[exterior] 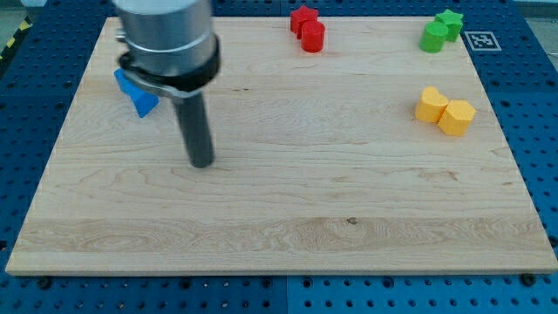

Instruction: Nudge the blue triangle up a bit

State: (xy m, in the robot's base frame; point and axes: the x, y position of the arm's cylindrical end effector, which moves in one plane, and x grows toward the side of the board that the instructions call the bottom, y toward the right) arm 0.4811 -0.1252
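You'll find the blue triangle (pixel 142 101) near the wooden board's (pixel 288 227) upper-left corner, partly hidden behind the arm's grey housing (pixel 166 44). My tip (pixel 202 163) sits just right of and below the triangle — apart from it, holding nothing, being a bare rod.

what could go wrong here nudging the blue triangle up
1. My tip sits below and to the view's right of the blue triangle, so pushing from here could slide it leftward toward the board edge rather than up.
2. The arm's body hides part of the blue pieces, so contact is hard to judge.
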